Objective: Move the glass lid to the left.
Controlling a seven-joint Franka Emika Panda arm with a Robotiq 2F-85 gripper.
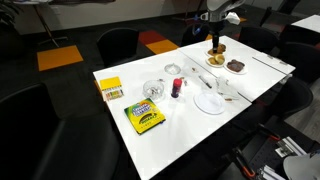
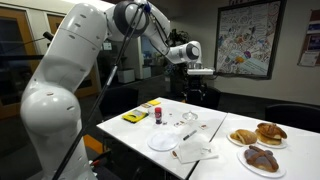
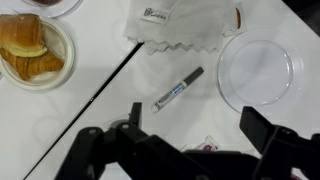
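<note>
The glass lid (image 1: pixel 153 89) is round and transparent with a small centre knob. It lies on the white table (image 1: pixel 190 125) between a small yellow box and a small red bottle (image 1: pixel 177 87). It also shows faintly in an exterior view (image 2: pixel 189 118). My gripper (image 1: pixel 217 38) hangs high above the marker, and it shows in both exterior views (image 2: pixel 198 70). In the wrist view my gripper (image 3: pixel 198 125) is open and empty, and the lid is not visible there.
A flat white plate (image 1: pixel 210 102) (image 3: pixel 260 72), a marker (image 3: pixel 178 88) and a crumpled napkin (image 3: pixel 165 35) lie below my gripper. A bowl of pastries (image 3: pixel 35 50) sits beside them, and other pastry plates (image 2: pixel 262 158) stand nearby. A yellow-green crayon box (image 1: pixel 145 117) lies near the lid.
</note>
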